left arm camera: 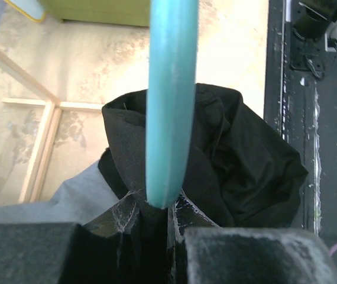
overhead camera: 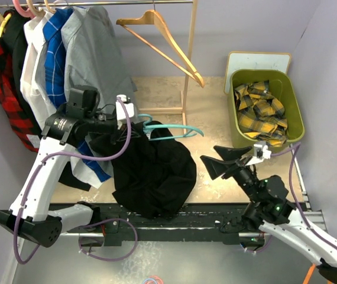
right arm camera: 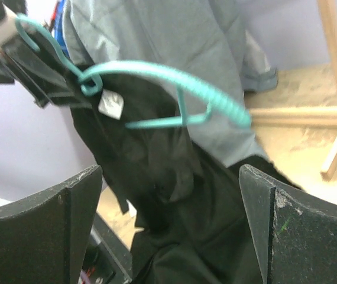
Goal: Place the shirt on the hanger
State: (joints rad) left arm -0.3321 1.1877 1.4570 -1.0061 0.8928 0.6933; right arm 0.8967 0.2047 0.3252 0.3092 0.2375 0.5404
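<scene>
The black shirt (overhead camera: 154, 171) hangs in a loose bundle from the teal hanger (overhead camera: 171, 131), mostly on the hanger's left side; its right arm sticks out bare. My left gripper (overhead camera: 127, 121) is shut on the hanger near its hook and holds it above the table. In the left wrist view the hanger (left arm camera: 168, 100) runs up from the jaws over the shirt (left arm camera: 239, 160). My right gripper (overhead camera: 216, 160) is open and empty, to the right of the shirt. The right wrist view shows the hanger (right arm camera: 174, 83), the white label (right arm camera: 110, 105) and the shirt (right arm camera: 180, 195) between the spread fingers.
A wooden rack with a grey shirt (overhead camera: 94, 47) and other garments stands at the back left, with a wooden hanger (overhead camera: 162, 41) on its rail. A green bin (overhead camera: 295, 106) with the plaid garment (overhead camera: 262, 112) sits at the right.
</scene>
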